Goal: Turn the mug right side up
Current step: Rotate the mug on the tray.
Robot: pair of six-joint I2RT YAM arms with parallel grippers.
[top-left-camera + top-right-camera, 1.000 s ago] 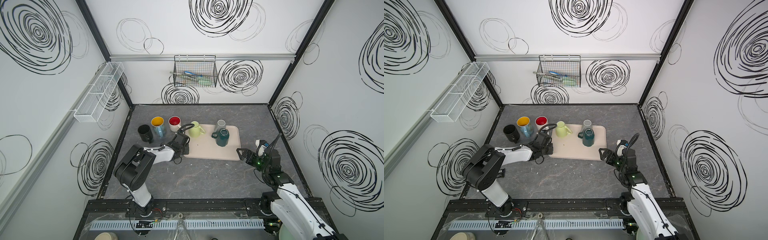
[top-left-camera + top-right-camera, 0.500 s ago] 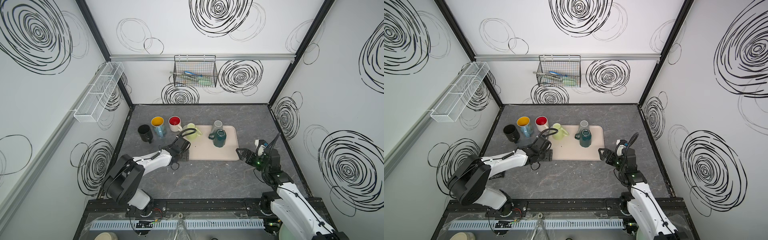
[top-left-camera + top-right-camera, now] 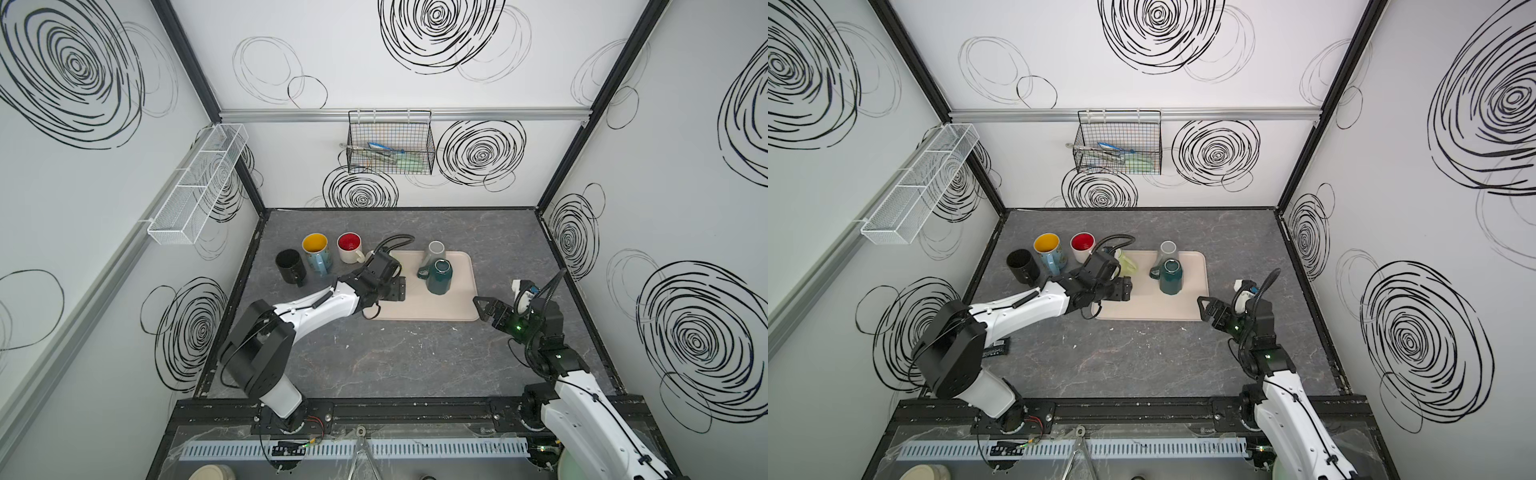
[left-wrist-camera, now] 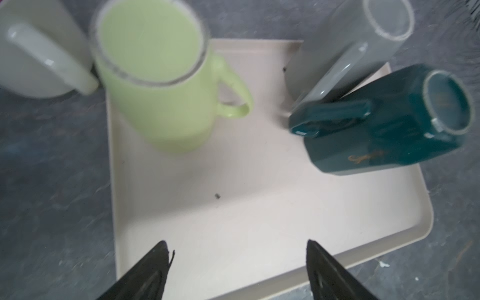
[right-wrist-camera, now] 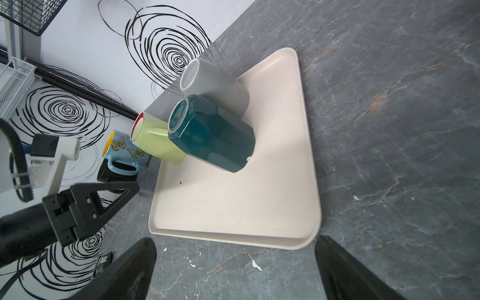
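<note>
Left of centre in a top view, the lime mug (image 3: 1126,262) stands apparently base-up on the upper-left corner of the tray (image 3: 1167,307), the left pincer (image 4: 236,244) spread apart and empty just short of it, likely lining up a grasp, while the right pincer (image 5: 235,240) waits, also apart.

Left claw (image 4: 235,242): hanging spread wide over cream tray (image 4: 259,207). Green mug (image 4: 161,104) standing at eleven o'clock from it; teal mug (image 4: 384,135) and gray mug (image 4: 337,52) standing side by side at one o'clock.

green mug (image 3: 1127,262) mostly hidden behind left arm (image 3: 1034,305), left wrist view blurred
</note>
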